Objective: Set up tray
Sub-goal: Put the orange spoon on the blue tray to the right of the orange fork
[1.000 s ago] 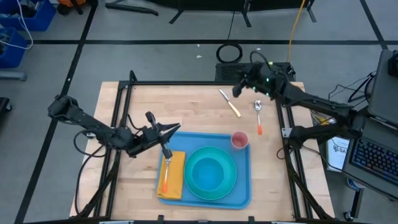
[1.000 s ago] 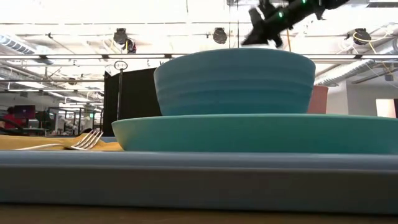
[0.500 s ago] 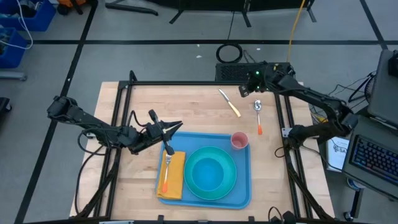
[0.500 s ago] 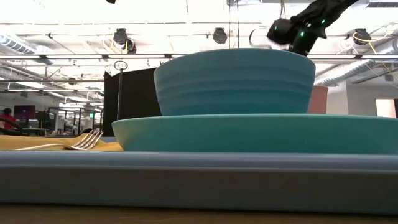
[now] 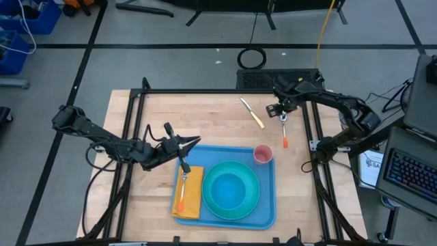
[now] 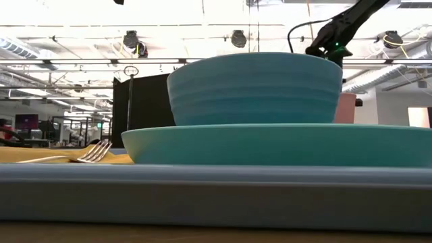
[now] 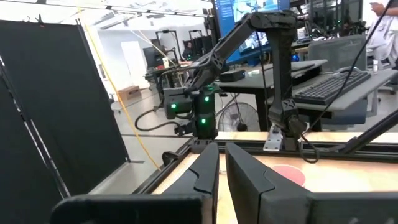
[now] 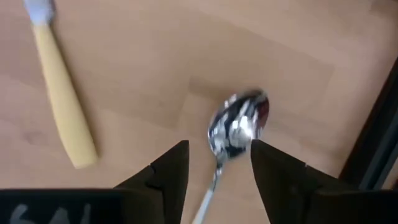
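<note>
At the back right of the wooden table (image 5: 157, 116), the right gripper (image 5: 278, 111) hangs just above a shiny metal spoon with an orange handle (image 5: 283, 127). Its two dark fingers (image 8: 171, 168) are spread apart, one on each side of the spoon's bowl, and they hold nothing. Just beside the spoon lies a small knife with a yellow handle (image 5: 252, 113).

The big light-blue plastic tray with a raised rim (image 5: 270, 205) sits at the front middle of the table. On it are a round turquoise plate (image 5: 254, 198) with a turquoise bowl (image 5: 229, 188) on top, a small pink cup (image 5: 263, 154) in the far right corner, and a yellow-orange napkin (image 5: 194, 198) with a fork with an orange handle (image 5: 183, 186) on it.

The left gripper (image 5: 181, 145) waits over the tray's far left corner. Its fingers are nearly shut, and they seem to hold nothing, though it is hard to see.

The step now looks like picking up the spoon. Next, the right gripper would need to go lower, close on the spoon and carry it to the tray. The spoon is thin and flat, so it could slip.
</note>
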Available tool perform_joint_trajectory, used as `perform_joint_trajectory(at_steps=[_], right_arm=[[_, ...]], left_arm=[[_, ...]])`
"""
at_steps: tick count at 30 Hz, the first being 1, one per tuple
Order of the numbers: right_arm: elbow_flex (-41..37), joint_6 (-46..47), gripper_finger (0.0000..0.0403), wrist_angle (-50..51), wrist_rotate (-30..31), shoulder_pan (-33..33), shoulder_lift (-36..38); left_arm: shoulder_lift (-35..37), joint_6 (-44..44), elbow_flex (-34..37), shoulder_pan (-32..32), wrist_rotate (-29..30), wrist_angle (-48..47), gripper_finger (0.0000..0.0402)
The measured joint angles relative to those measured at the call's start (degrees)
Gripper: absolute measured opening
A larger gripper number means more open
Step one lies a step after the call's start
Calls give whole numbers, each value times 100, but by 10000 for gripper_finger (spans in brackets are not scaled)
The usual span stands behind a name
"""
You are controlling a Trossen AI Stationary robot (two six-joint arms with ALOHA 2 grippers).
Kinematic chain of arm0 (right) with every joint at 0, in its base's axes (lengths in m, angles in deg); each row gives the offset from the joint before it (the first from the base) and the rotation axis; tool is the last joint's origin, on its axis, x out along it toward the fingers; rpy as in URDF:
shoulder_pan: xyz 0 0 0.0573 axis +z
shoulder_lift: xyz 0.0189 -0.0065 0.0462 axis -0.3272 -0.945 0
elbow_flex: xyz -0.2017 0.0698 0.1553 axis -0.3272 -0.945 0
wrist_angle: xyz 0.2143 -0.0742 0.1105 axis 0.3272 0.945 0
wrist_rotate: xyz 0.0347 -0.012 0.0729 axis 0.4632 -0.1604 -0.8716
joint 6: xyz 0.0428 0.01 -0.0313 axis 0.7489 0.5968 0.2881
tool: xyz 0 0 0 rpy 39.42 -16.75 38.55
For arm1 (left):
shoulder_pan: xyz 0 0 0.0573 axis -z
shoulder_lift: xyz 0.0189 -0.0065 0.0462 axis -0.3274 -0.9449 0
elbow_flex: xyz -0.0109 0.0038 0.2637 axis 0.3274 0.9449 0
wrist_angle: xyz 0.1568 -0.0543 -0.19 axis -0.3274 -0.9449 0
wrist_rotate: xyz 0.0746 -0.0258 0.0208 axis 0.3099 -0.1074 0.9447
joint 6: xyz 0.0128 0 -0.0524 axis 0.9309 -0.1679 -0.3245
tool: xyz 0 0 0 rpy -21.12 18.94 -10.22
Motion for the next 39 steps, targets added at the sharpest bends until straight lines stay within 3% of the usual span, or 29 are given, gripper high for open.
perform_joint_trajectory(at_steps=[10,22,29,33,39], right_arm=[[-36,419,157,833,-24,279,-10],[-1321,834,157,-519,-448,377,-10],[-1526,857,156,-839,-457,377,7],[-1537,837,134,-957,-482,377,7],[-1537,801,59,-1022,-529,379,3]], left_arm=[[-1,-145,0,2,-2,-98,35],[0,-403,0,87,-142,-141,35],[1,-410,0,110,-142,-139,35],[0,-410,0,110,-142,-138,35],[0,-410,0,110,-142,-136,35]])
